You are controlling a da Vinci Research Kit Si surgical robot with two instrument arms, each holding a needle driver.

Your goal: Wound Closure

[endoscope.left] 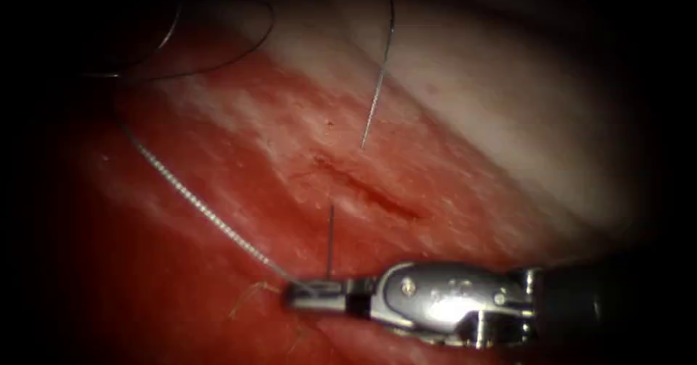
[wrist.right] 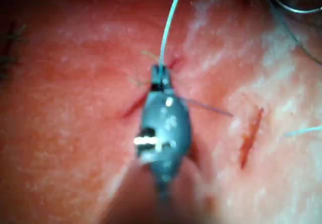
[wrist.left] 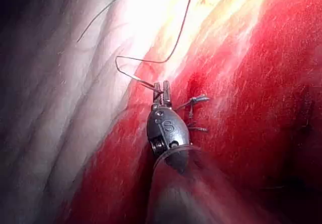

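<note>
Endoscope: your right tool [endoscope.left: 308,294] lies along 3-to-9, tips at 9, jaws clamped on the thread [endoscope.left: 196,202], which runs straight off toward 10. The cut [endoscope.left: 370,191] is a short dark-red slit, 10-to-4, at 1 o'clock from the tips, with bare tissue [endoscope.left: 218,278] between.

Left wrist: your left tool [wrist.left: 163,90] pinches thread; knotted cut ends [wrist.left: 198,100] sit just beside it at 3.

Right wrist: what looks like the needle [wrist.right: 297,8], a thin bright curve, lies with its near end in the other tool's tips, well apart at 1; whether it is in the tissue is unclear.

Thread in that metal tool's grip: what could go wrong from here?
1. The right tool has its jaws shut on the thread, which runs straight across the tissue; a hard pull might snap it or score the tissue.
2. Loose thread loops lie left of the cut and could tangle.
</note>
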